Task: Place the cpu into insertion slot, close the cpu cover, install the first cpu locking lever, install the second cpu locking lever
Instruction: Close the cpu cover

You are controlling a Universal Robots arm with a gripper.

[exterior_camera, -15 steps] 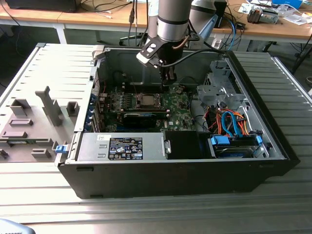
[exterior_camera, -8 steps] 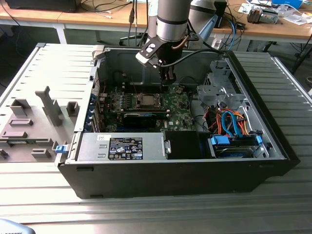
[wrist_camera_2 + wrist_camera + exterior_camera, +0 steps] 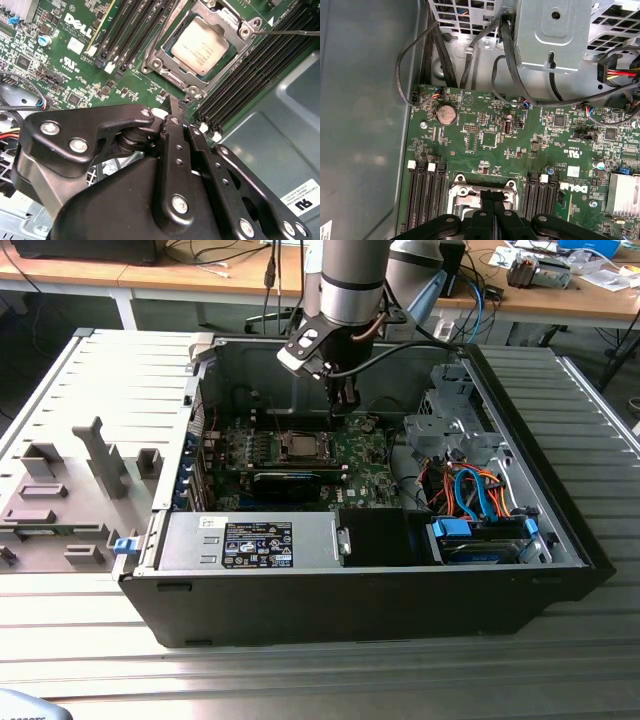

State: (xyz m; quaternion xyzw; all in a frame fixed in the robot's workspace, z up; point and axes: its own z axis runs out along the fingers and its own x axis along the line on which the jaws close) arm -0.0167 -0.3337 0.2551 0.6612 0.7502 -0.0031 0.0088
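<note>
Pincer fingers pressed together, tip against tip, nothing pinched between them; both wrist views show the same. In the exterior view the pincer hangs from the grey arm, down inside the open black-and-grey computer case.

Cpu, a flat square chip with a silvery-grey metal top: lies flat in its socket on the green motherboard. A silver metal socket frame borders it on all sides. In the exterior view the cpu sits near the middle of the board, just towards the exterior view's left of the pincer.

Fingertips: close above the board, just beside one corner of the socket frame, apart from the cpu itself.

Thin bare metal rod: runs out from a corner of the frame across the long black memory slots. Cannot tell whether it is latched.

First wrist view: green motherboard with black memory slots on either side of the socket, a round silver coin cell near the board's edge, and a grey sheet-metal drive cage with black cables beyond it.

Case rests on a grey slatted table.
</note>
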